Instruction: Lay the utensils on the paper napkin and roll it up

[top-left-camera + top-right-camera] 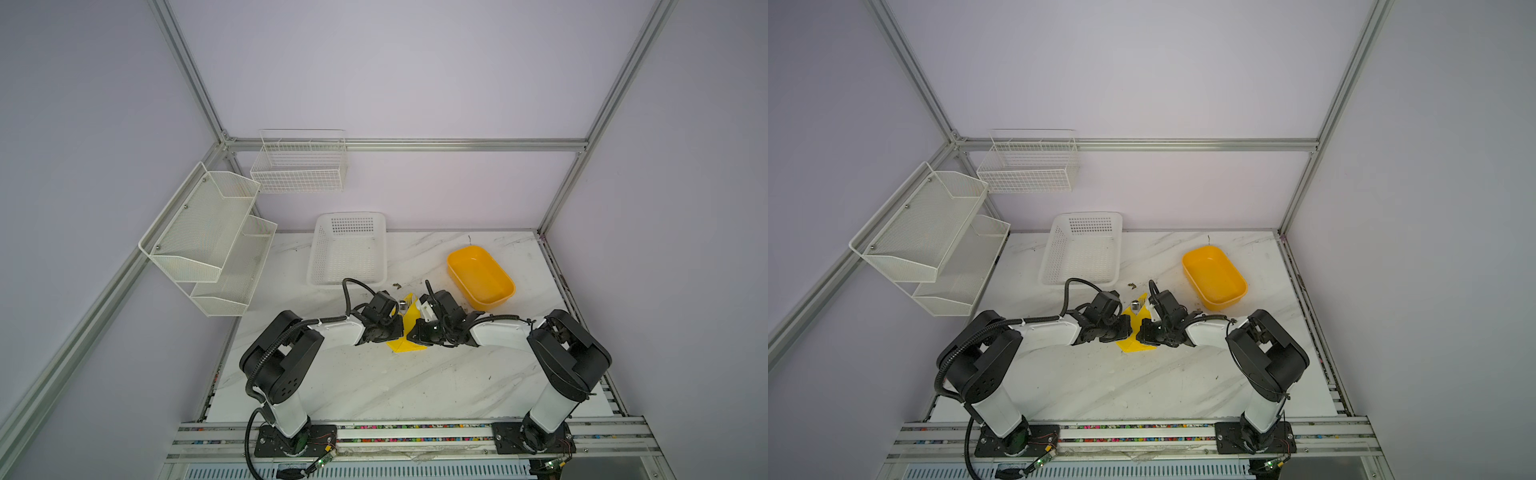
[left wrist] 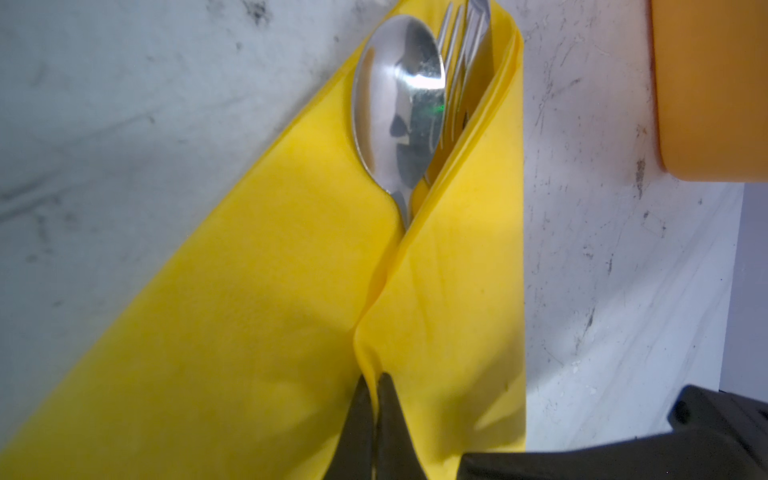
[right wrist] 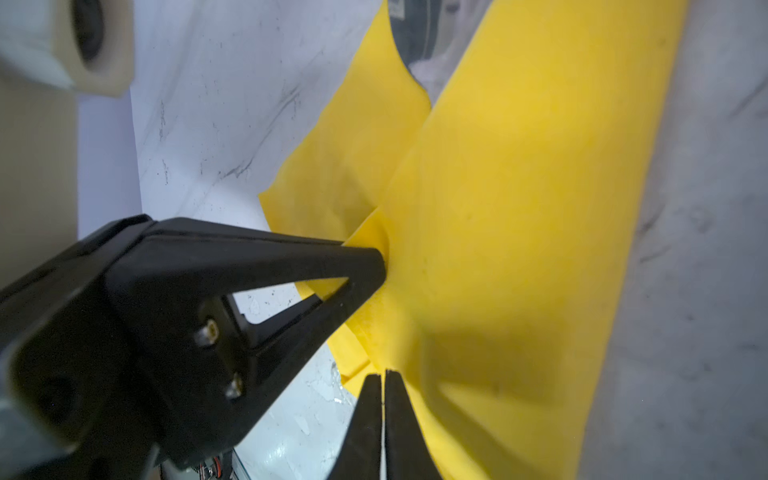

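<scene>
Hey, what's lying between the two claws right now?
The paper napkin, folded over the utensils; the left claw and right claw each pinch it. Both top views show it between them.

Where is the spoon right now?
In both top views the spoon sticks out of the far end of the folded paper napkin, left of the orange tub. In the left wrist view its bowl lies beside the fork.
</scene>
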